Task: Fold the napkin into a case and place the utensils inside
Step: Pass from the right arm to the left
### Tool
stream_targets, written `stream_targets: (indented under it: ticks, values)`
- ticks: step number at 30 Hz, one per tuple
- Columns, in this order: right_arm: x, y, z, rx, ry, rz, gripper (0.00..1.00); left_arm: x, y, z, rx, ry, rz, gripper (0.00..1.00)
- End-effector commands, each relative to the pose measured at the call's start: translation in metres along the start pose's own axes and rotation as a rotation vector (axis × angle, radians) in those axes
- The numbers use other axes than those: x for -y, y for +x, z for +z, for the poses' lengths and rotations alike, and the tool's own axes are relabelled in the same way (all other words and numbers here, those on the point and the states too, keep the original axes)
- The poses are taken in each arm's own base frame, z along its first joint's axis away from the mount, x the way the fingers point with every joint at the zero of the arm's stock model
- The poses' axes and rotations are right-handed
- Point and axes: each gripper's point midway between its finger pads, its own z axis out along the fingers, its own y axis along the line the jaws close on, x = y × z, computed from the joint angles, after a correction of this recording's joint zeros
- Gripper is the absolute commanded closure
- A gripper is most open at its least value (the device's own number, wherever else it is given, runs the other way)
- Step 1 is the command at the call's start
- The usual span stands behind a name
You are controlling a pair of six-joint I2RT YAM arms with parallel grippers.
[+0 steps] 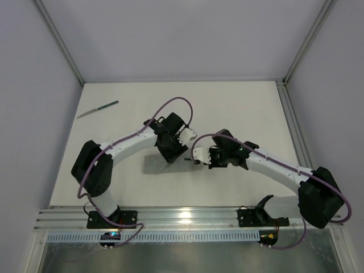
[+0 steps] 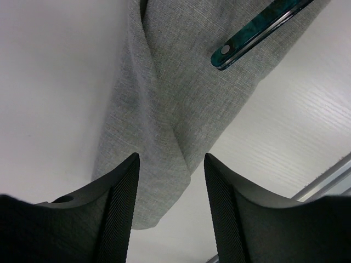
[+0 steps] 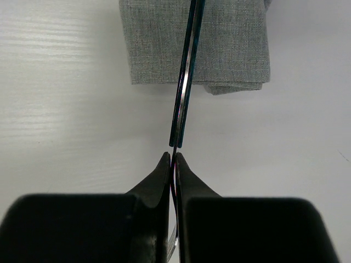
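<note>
The napkin (image 2: 164, 109) lies folded into a narrow grey strip on the white table, its layered end also showing in the right wrist view (image 3: 230, 49). In the top view the arms partly hide it. My right gripper (image 3: 173, 156) is shut on the fork (image 3: 184, 82), pinching its metal neck edge-on. The dark teal handle (image 2: 258, 35) reaches out over the folded fabric. My left gripper (image 2: 171, 159) is open just above the napkin's near end, with nothing between its fingers. The knife (image 1: 98, 109) lies alone at the table's far left.
Both arms meet over the middle of the table, with the left gripper (image 1: 170, 151) and the right gripper (image 1: 200, 160) close together. A metal rail (image 1: 187, 216) runs along the near edge. White walls close in the back and sides.
</note>
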Motion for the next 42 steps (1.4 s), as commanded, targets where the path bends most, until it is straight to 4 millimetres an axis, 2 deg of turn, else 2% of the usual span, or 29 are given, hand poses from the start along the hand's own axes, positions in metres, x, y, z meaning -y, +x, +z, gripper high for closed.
stream_targets:
  ticks: [1, 2, 9, 13, 14, 16, 17, 19, 22, 28, 29, 34, 35, 36, 37, 40, 42]
  values:
    - [0.024, -0.024, -0.005, 0.061, 0.057, 0.057, 0.97, -0.021, -0.018, 0.007, 0.064, -0.101, -0.030, 0.49]
    - [0.026, -0.026, -0.003, 0.067, 0.067, 0.054, 0.97, -0.021, -0.018, 0.009, 0.063, -0.098, -0.033, 0.52]
    - [0.034, -0.039, 0.008, 0.106, 0.101, 0.022, 0.97, -0.021, -0.008, 0.032, 0.009, -0.095, -0.042, 0.56]
    - [0.030, -0.059, 0.008, 0.181, 0.042, 0.034, 0.97, -0.024, -0.008, 0.033, 0.011, -0.114, -0.048, 0.61]
    - [0.022, -0.055, 0.011, 0.158, -0.003, 0.076, 0.97, -0.024, -0.009, 0.032, 0.017, -0.114, -0.049, 0.64]
    - [0.024, -0.057, 0.010, 0.137, -0.020, 0.125, 0.97, -0.024, -0.010, 0.029, 0.028, -0.117, -0.053, 0.66]
    - [0.015, -0.051, 0.009, 0.105, -0.065, 0.156, 0.97, -0.024, -0.011, 0.027, 0.039, -0.119, -0.057, 0.67]
    - [0.002, -0.041, 0.009, 0.073, -0.133, 0.216, 0.97, -0.023, -0.017, 0.016, 0.075, -0.119, -0.060, 0.67]
    - [-0.005, -0.037, 0.004, 0.089, -0.145, 0.231, 0.97, -0.019, -0.025, 0.002, 0.120, -0.101, -0.064, 0.65]
    - [0.008, -0.047, -0.018, 0.235, -0.113, 0.328, 0.97, -0.003, -0.036, -0.031, 0.226, 0.014, -0.069, 0.54]
    - [0.010, -0.053, -0.026, 0.279, -0.107, 0.323, 0.97, 0.003, -0.039, -0.036, 0.246, 0.066, -0.062, 0.51]
    - [0.014, -0.061, -0.044, 0.340, -0.099, 0.290, 0.97, 0.019, -0.045, -0.062, 0.289, 0.201, -0.009, 0.44]
    - [0.014, -0.065, -0.048, 0.357, -0.111, 0.288, 0.97, 0.021, -0.046, -0.070, 0.293, 0.216, 0.021, 0.43]
    - [0.018, -0.071, -0.054, 0.378, -0.111, 0.275, 0.97, 0.020, -0.056, -0.087, 0.327, 0.208, 0.107, 0.42]
    - [0.015, -0.073, -0.057, 0.383, -0.130, 0.278, 0.97, 0.023, -0.046, -0.096, 0.289, 0.216, 0.138, 0.40]
    - [0.013, -0.086, -0.067, 0.450, -0.147, 0.255, 0.97, 0.021, -0.045, -0.131, 0.304, 0.189, 0.342, 0.37]
    - [0.013, -0.092, -0.074, 0.491, -0.130, 0.228, 0.97, 0.026, -0.045, -0.147, 0.352, 0.189, 0.449, 0.32]
